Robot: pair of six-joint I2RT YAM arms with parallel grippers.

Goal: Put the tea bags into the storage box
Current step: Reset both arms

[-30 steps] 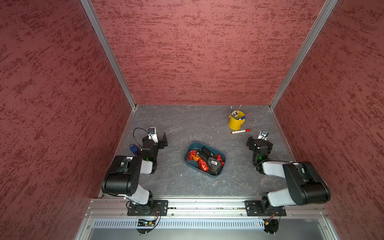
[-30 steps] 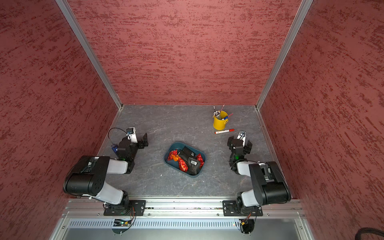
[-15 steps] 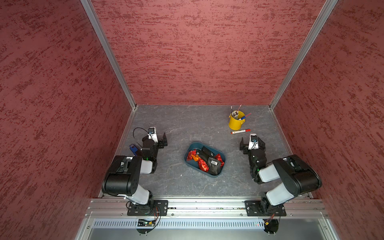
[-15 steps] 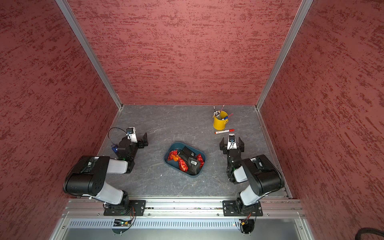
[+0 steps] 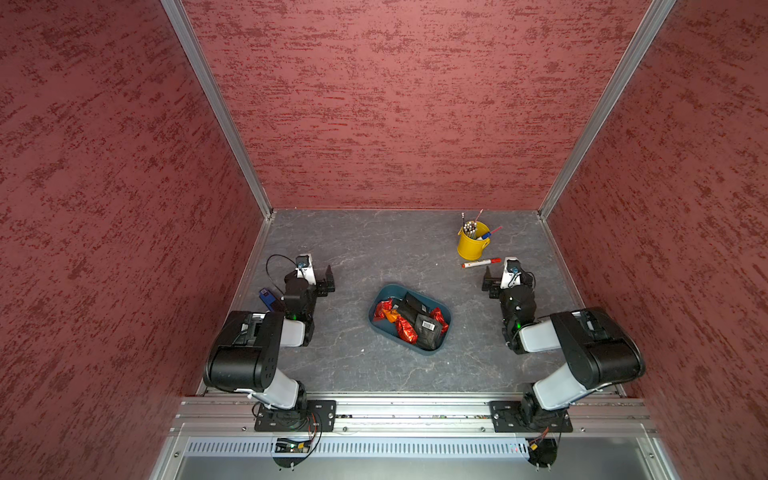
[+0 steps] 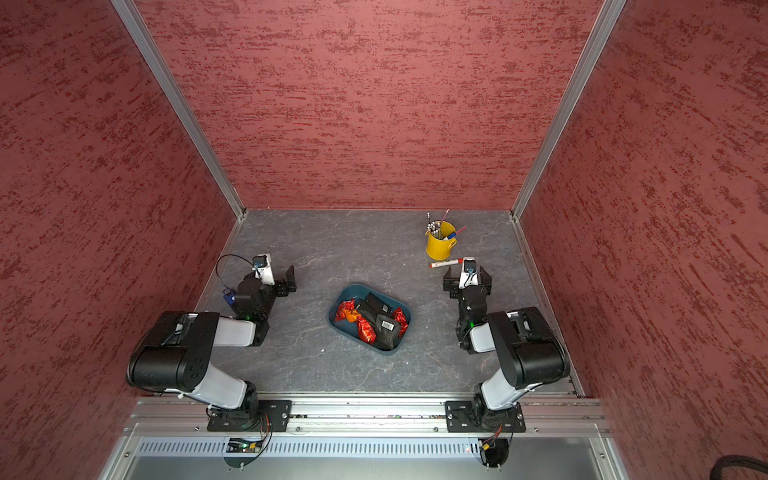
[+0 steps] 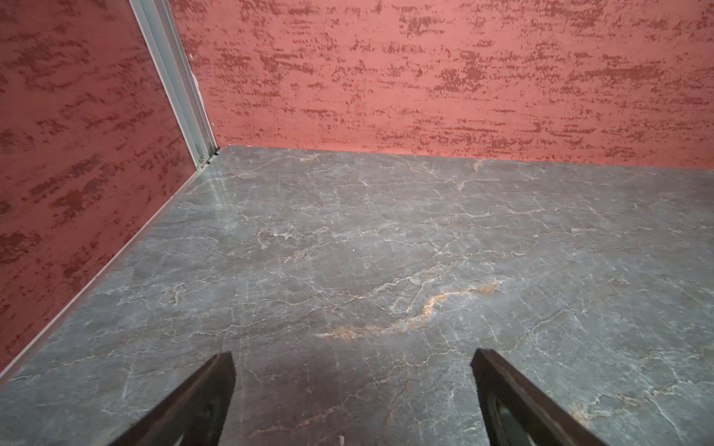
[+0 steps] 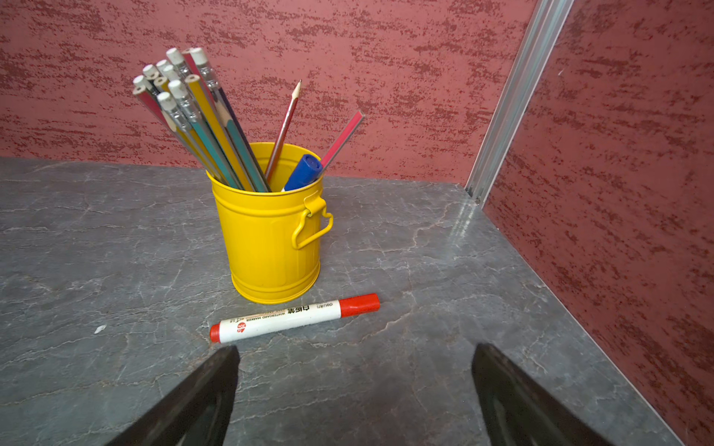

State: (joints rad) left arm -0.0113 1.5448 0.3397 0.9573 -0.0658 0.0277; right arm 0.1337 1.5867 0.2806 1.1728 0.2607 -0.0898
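You're seeing the tea bags (image 5: 409, 320) lying piled inside the storage box (image 5: 380, 328), which is sitting in the middle of the table (image 5: 365, 249), the left gripper (image 7: 353, 363) to its left, the right gripper (image 8: 353, 359) to its right. Beyond the right gripper the marker (image 5: 481, 263) is lying, and the cup (image 5: 471, 246) is standing just behind that.

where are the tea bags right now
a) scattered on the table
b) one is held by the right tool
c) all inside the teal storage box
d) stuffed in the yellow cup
c: the tea bags all lie inside the storage box, while the left tool and the right tool are open and empty.
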